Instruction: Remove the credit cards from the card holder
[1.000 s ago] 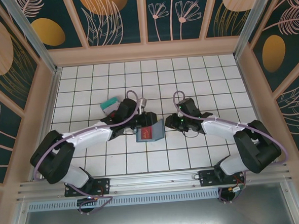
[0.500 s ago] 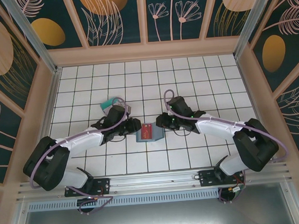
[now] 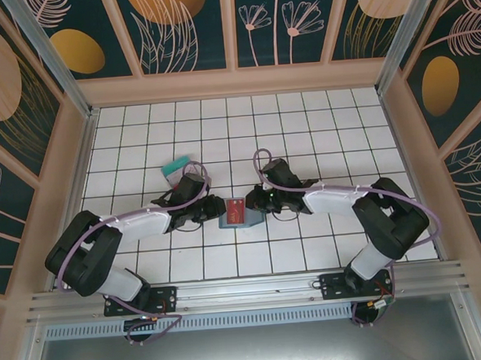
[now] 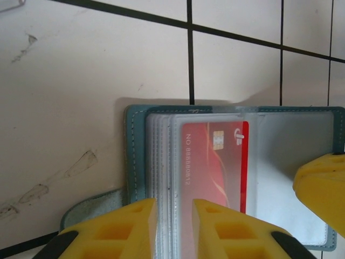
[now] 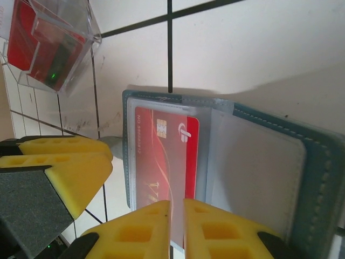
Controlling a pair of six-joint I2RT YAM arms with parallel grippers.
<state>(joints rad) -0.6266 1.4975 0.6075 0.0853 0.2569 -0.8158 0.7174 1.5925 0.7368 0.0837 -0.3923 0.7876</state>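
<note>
White tiled tabletop carries the open blue-grey bifold card holder, its red plastic credit card lengthwise between both arms; left fingers part open beside the holder's left edge, right fingers shut above the right flap.

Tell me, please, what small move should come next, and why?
Probably the right tool should open. Its fingers are shut above the right flap, clear of the card, and the left tool is part open beside the card holder.
</note>
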